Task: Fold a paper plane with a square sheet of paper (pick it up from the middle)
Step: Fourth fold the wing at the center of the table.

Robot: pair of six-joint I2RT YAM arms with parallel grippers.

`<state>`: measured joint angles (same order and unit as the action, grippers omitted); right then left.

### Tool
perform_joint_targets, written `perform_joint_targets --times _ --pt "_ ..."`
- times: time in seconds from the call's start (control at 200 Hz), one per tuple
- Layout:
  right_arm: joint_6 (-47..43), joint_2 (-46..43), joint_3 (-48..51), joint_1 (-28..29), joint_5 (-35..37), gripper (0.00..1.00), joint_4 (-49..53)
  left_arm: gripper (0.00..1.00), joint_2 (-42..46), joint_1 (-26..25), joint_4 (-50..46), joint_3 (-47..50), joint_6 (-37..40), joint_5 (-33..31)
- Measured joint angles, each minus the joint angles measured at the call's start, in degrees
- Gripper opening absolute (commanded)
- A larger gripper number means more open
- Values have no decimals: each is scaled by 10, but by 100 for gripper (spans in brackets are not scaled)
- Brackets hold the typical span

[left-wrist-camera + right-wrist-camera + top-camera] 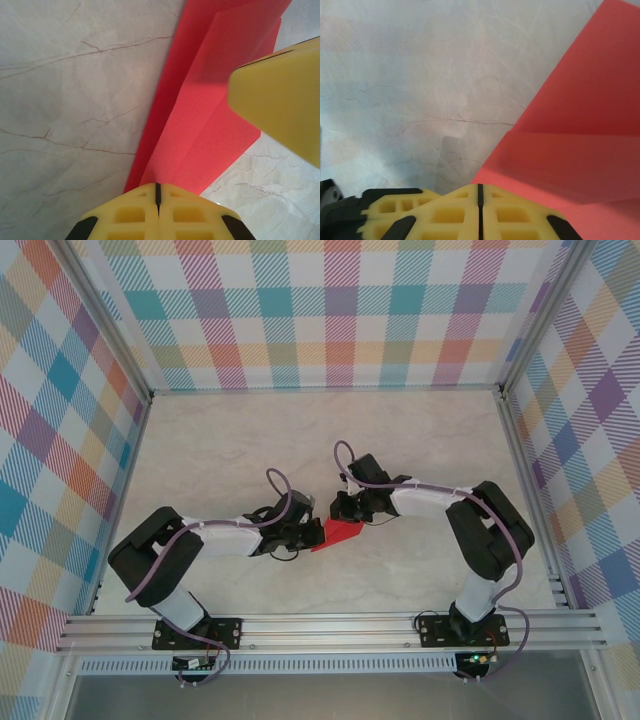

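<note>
The red sheet of paper (341, 532) lies folded into a narrow layered shape, like a paper plane, on the marble table between the two arms. My left gripper (309, 531) is at its left end. In the left wrist view its jaws (158, 189) are shut, with the folded paper (210, 100) running straight into their tips. My right gripper (346, 511) is at the paper's far side with its jaws (480, 188) shut. A corner of the red paper (570, 140) reaches under its tips, and I cannot tell whether it is pinched. The right gripper's yellow fingers (282, 100) hang over the paper.
The marble tabletop (250, 440) is bounded by an aluminium frame (330, 630) in front and plaid walls (330, 310) on the other three sides. Both arm bases sit on the near rail, and the two wrists are close together at mid-table.
</note>
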<state>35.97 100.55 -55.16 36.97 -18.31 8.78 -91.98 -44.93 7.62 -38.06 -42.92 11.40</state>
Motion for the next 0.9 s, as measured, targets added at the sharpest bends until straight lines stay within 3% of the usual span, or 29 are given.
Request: perform_joint_targets --times 0.35,0.655,0.9 --pt "-22 40 0 0 -6 6 -1 6 -5 0 0 0 0 -1" --pt "-24 46 -2 -5 -19 6 -2 17 -2 0 0 0 1 11" --pt "-24 47 -2 -5 -20 6 -2 13 21 0 1 1 0 26"
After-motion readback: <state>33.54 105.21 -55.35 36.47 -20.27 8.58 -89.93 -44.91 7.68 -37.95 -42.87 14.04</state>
